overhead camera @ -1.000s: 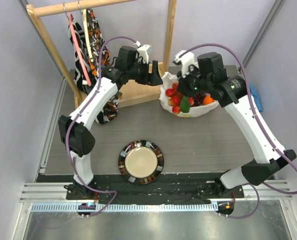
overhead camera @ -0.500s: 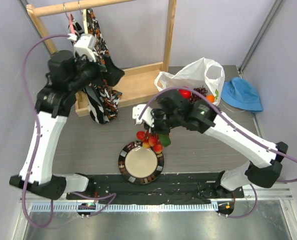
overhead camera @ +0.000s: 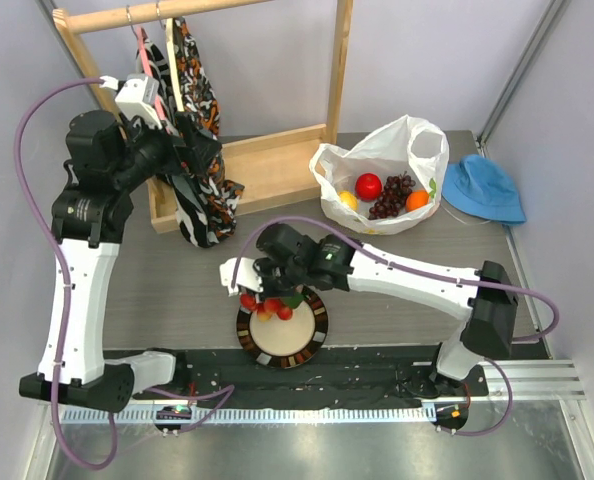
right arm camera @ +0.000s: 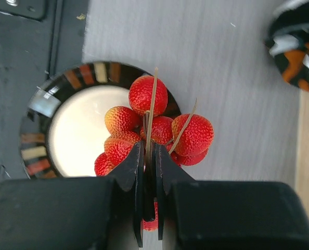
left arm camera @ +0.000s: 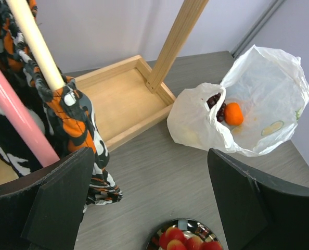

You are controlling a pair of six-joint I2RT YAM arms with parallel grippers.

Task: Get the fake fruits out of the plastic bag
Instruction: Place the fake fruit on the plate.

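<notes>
Above the plate (overhead camera: 320,322) at the worktop's (overhead camera: 177,280) 6 o'clock, the right end effector (right arm camera: 149,156) pinches the berry cluster (right arm camera: 195,134) by its stems. At 1 o'clock, the plastic bag (overhead camera: 409,140) holds the apple (overhead camera: 368,186), lemon (overhead camera: 347,199), orange (overhead camera: 416,200) and grapes (overhead camera: 389,202). At 10 o'clock, the left end effector (left arm camera: 152,195) is spread wide.

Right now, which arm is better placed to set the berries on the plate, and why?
Right: the right gripper is shut on the berries over the plate's rim. The left gripper hangs open by the clothes rack, far off.
</notes>
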